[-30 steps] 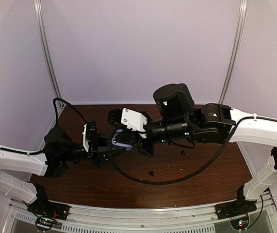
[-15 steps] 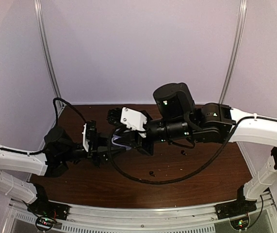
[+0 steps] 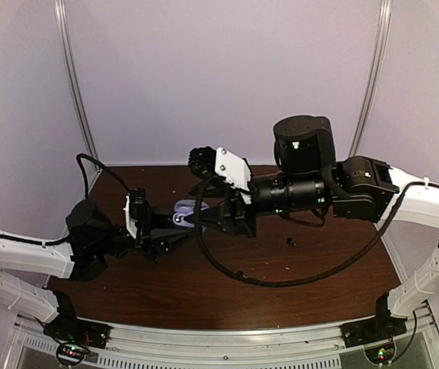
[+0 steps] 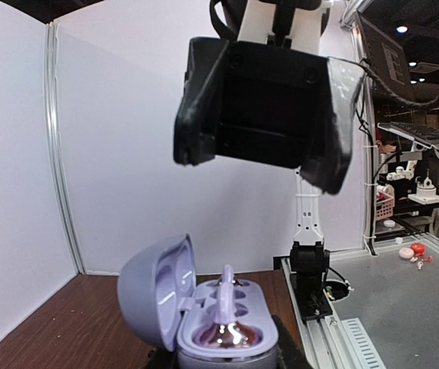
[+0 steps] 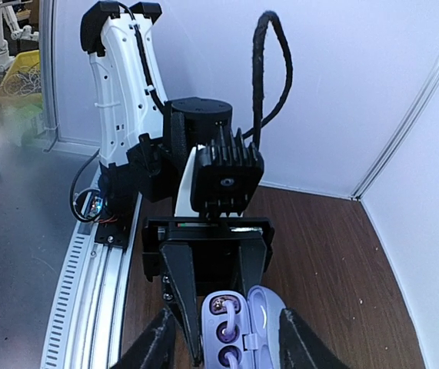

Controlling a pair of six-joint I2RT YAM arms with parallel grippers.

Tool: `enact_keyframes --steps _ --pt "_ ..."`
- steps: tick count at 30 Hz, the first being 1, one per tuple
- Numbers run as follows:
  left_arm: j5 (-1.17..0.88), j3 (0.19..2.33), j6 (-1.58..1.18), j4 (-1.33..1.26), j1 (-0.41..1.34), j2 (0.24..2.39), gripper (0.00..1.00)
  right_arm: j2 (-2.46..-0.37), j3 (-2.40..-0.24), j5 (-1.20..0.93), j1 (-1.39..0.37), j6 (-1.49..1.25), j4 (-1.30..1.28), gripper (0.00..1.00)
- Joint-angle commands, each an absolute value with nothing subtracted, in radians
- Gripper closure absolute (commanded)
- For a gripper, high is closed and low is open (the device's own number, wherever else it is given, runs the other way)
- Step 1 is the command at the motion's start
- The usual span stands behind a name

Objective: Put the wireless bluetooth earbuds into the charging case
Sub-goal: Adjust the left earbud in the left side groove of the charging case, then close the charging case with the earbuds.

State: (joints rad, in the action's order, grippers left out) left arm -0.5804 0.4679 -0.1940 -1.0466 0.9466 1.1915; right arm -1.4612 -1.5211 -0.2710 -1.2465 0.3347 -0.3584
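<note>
The left gripper [image 5: 211, 278] is clamped on the lavender charging case [image 4: 223, 338]. Its black fingers [image 5: 179, 301] press against the lower sides of the case body, so the case sits between the left jaws with its open face turned up. The lid [image 4: 154, 296] is swung back on its hinge and stands beside the base, outside the grip.

Two pale lavender earbuds stand in the case, one behind the other, the nearer one's shiny stem rising upright out of the well nearest the left wrist camera. That places it just above the line of the left jaws, within their span. The other wells show as dark round openings; whether anything lies in them cannot be told.

The right gripper [image 4: 261, 171] hangs directly over the case with its jaws spread apart and nothing between them. From the left wrist camera its two fingers [image 4: 194, 108] flank a bare black palm, and clear space separates their tips from the earbuds' stems. From the right wrist camera the case lies centred in the gap between the right jaws, below them, and touches neither finger.

On the brown table [image 3: 319, 288] a small black object [image 3: 291, 241] lies loose. It is well apart from both pairs of jaws, out behind the right gripper and under the right arm.
</note>
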Motion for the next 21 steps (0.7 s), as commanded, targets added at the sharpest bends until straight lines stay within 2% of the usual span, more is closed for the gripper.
enact_keyframes --steps 1,5,8,12,21 --pt "-0.576 0.485 -0.208 -1.099 0.952 1.174 1.00 -1.397 -1.475 -0.311 -1.220 0.299 -0.291 0.47" --pt "-0.590 0.495 -0.207 -1.091 0.953 1.171 1.00 -1.379 -1.438 -0.373 -1.141 0.243 -0.268 0.30" --pt "-0.600 0.507 -0.201 -1.071 0.953 1.172 1.00 -1.387 -1.423 -0.454 -1.101 0.206 -0.266 0.25" --pt "-0.600 0.516 -0.201 -1.066 0.952 1.179 1.00 -1.421 -1.419 -0.538 -1.083 0.181 -0.276 0.26" --pt "-0.569 0.520 -0.219 -1.054 0.953 1.189 1.00 -1.463 -1.413 -0.733 -1.081 0.167 -0.275 0.38"
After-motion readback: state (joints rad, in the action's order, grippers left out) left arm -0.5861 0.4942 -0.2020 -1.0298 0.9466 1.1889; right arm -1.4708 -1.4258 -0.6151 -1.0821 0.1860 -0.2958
